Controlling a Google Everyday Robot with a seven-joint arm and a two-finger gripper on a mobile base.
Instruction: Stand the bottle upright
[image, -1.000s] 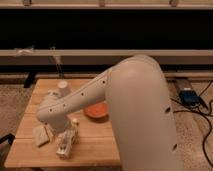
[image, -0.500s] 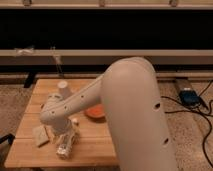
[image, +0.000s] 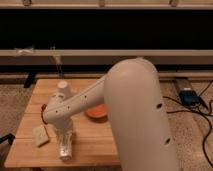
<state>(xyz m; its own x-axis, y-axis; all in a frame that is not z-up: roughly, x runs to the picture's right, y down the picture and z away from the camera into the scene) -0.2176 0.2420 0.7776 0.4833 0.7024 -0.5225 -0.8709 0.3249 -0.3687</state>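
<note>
My gripper (image: 65, 140) points straight down over the wooden table, at the end of the white forearm that reaches in from the right.
A white paper cup (image: 63, 89) stands at the back left of the table. An orange bowl (image: 96, 112) sits mid-table, partly behind my arm. A pale beige block (image: 41, 135) lies just left of my gripper. Cables and a blue box (image: 189, 96) are on the floor at the right.
The arm has moved down, bringing the gripper lower over the table. The cup, bowl and block have stayed in place.
</note>
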